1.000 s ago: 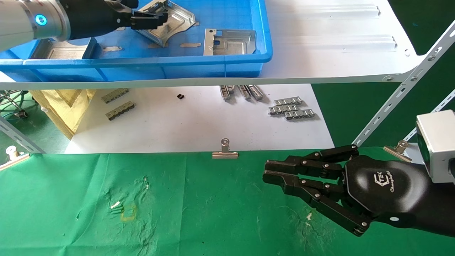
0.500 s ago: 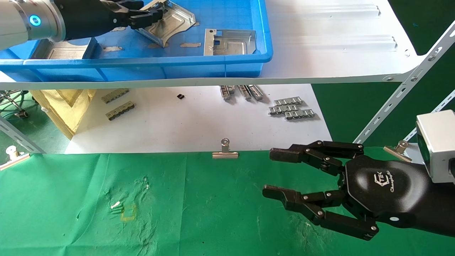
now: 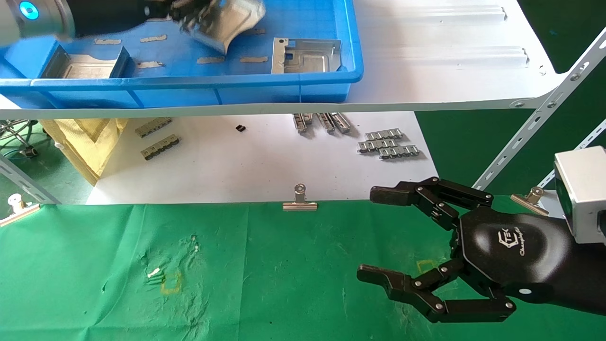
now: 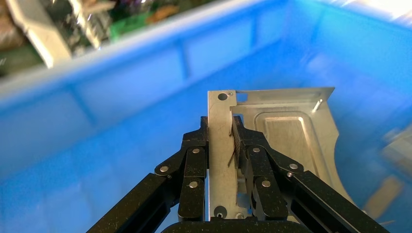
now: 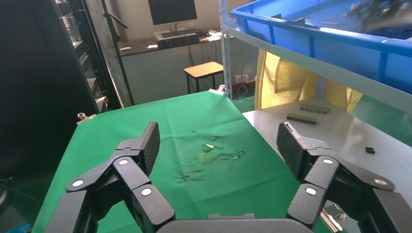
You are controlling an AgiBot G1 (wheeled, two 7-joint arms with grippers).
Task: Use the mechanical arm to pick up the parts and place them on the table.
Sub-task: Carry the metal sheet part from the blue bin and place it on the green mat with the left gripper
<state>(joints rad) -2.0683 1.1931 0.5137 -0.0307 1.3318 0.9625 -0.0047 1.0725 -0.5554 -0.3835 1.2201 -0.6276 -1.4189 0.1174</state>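
My left gripper (image 3: 196, 16) is over the blue bin (image 3: 236, 80) on the white shelf, shut on the bent-up flange of a silver-grey part (image 3: 234, 21), which hangs lifted and tilted; in the left wrist view the gripper (image 4: 221, 141) clamps that part's flange (image 4: 221, 160). A second part (image 3: 305, 56) lies in the bin's right front corner, a third (image 3: 85, 66) at its left front. My right gripper (image 3: 378, 237) hovers over the green-clothed table (image 3: 260, 274), open and empty; in the right wrist view its gripper (image 5: 218, 141) spans bare cloth (image 5: 194, 145).
Small grey ridged strips (image 3: 388, 143) and more strips (image 3: 156, 137) lie on the white sheet below the shelf. Binder clips (image 3: 299, 201) pin the cloth's far edge. Slanted shelf struts (image 3: 535, 128) stand at the right. Yellow square marks (image 3: 171, 283) sit on the cloth.
My left gripper has raised the gripped part off the bin floor and moved it slightly farther away. My right gripper has opened from shut to wide open, staying over the cloth.
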